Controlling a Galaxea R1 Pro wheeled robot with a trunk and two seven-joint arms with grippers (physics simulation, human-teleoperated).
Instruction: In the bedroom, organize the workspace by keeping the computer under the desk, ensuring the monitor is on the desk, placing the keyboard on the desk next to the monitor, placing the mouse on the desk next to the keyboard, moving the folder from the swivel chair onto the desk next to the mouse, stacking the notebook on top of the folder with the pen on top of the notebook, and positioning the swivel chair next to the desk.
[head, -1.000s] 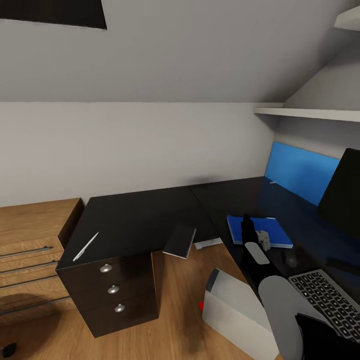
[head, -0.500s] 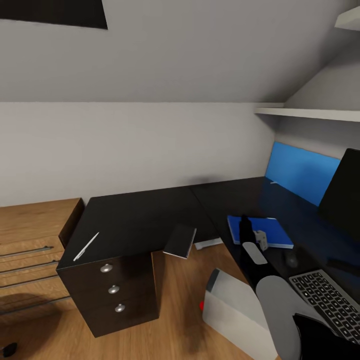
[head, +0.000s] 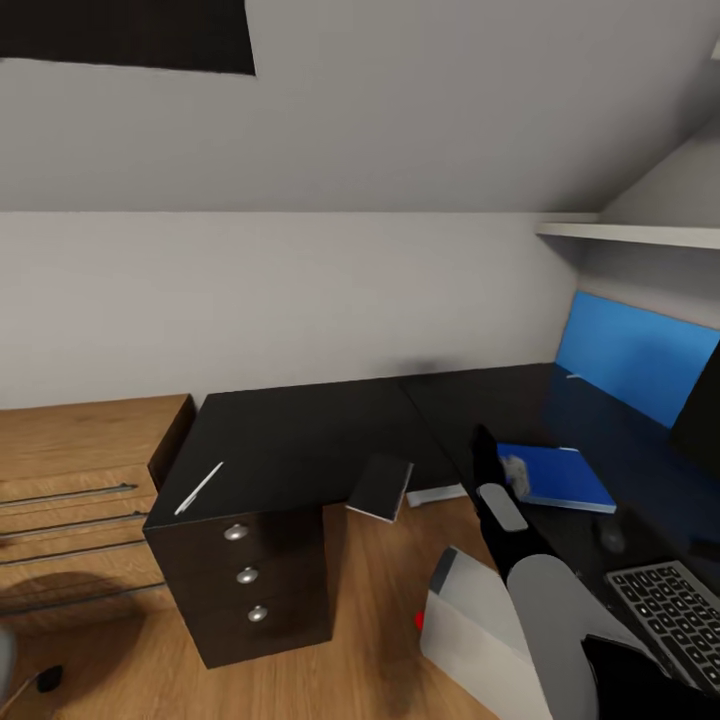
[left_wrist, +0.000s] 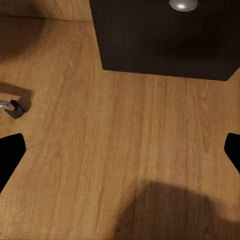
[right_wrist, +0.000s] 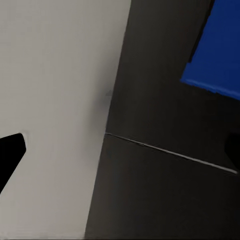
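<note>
Glossy black desk (head: 300, 440), flat blue folder (head: 556, 477), thin white pen (head: 199, 488).

You see soft, even light; the glossy desk (head: 300, 440) mirrors blue, and a blurry shadow darkens the floor (left_wrist: 100, 165).

The robot's head camera has swung left, sliding the whole bedroom scene rightward in the head view, so the monitor (head: 703, 415) is now cut to a sliver at the frame edge and less of the keyboard (head: 672, 621) shows. The right arm has swung left, its right end effector (head: 487, 457) now just beside the near-left corner of the blue folder (head: 556, 477) on the worktop (head: 290, 440).
</note>
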